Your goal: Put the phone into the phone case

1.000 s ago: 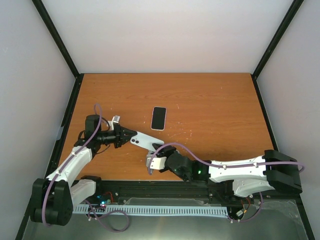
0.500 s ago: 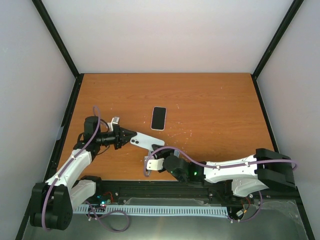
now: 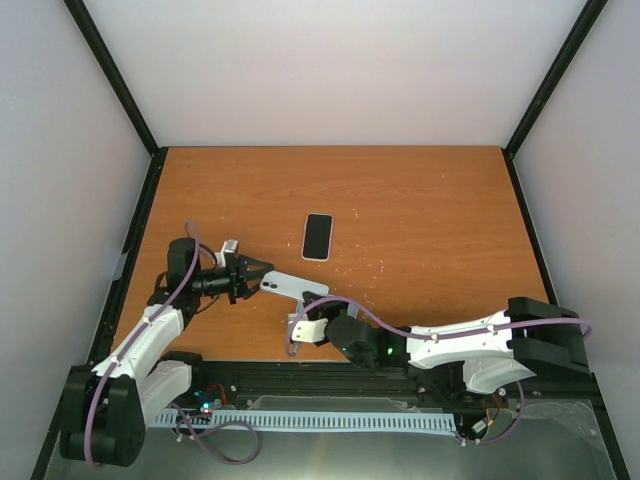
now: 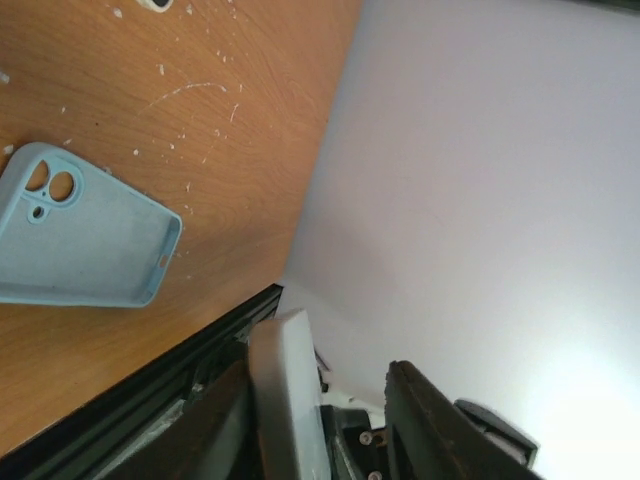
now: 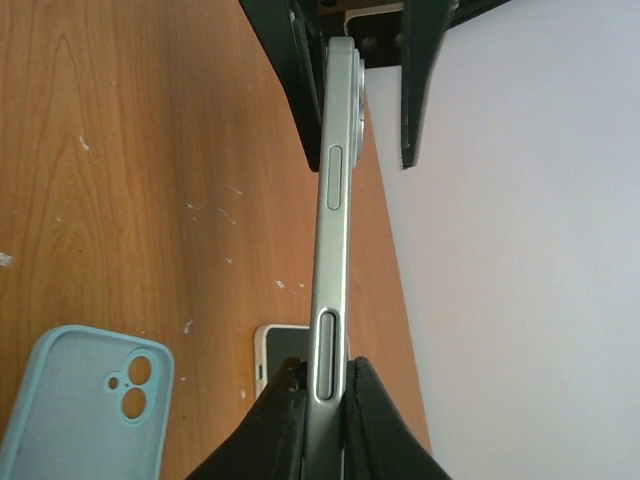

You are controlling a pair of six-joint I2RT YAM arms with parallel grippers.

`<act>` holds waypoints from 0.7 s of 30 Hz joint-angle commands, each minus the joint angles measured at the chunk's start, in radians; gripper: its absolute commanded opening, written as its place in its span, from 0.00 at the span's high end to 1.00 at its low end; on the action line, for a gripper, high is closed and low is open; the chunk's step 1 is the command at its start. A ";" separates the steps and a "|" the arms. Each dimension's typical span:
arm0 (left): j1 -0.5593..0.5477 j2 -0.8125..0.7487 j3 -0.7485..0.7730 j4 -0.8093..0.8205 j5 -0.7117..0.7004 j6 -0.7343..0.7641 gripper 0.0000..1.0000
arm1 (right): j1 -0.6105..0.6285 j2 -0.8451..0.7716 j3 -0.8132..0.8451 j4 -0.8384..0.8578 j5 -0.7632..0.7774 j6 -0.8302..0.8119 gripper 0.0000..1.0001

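A white phone [image 3: 293, 286] hangs flat above the table, back and camera facing up. My right gripper [image 3: 313, 300] is shut on its near end; in the right wrist view the phone [image 5: 335, 200] runs edge-on out of the gripper [image 5: 320, 375]. My left gripper [image 3: 258, 270] is open around the phone's camera end. In the left wrist view the phone's end [image 4: 285, 390] rests against one finger, with a gap to the other. The light blue phone case [image 4: 90, 245] lies open side up on the table, also in the right wrist view [image 5: 85, 415]. I cannot make it out from the top.
A second phone [image 3: 318, 236] with a white rim and dark screen lies face up on the wooden table [image 3: 430, 220] behind the grippers; it also shows in the right wrist view [image 5: 285, 355]. White walls enclose the table. A black rail [image 3: 330, 375] runs along the near edge.
My right arm has shifted slightly left. My left gripper has drawn back a little to the left. The phone has hardly moved.
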 commanded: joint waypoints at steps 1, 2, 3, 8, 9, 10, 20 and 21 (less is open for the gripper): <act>0.002 -0.041 0.024 0.044 0.001 0.014 0.51 | 0.009 -0.026 0.022 -0.044 -0.018 0.124 0.97; 0.002 -0.046 0.028 0.026 -0.018 0.026 0.42 | 0.009 -0.039 0.026 -0.073 -0.036 0.158 0.97; 0.002 -0.050 0.033 0.005 -0.033 0.043 0.34 | 0.007 -0.058 0.028 -0.105 -0.056 0.195 0.97; 0.002 -0.018 0.075 -0.132 -0.091 0.213 0.17 | -0.070 -0.178 0.049 -0.342 -0.240 0.448 0.97; 0.002 -0.009 0.080 -0.159 -0.107 0.248 0.16 | -0.094 -0.202 0.052 -0.384 -0.282 0.485 0.97; 0.002 -0.003 0.081 -0.167 -0.128 0.276 0.16 | -0.118 -0.232 0.057 -0.420 -0.320 0.522 0.97; -0.037 0.029 0.040 -0.235 -0.320 0.422 0.42 | -0.385 -0.299 0.257 -0.802 -0.584 0.833 0.97; -0.064 0.037 0.037 -0.227 -0.343 0.422 0.45 | -0.401 -0.300 0.272 -0.827 -0.581 0.854 0.97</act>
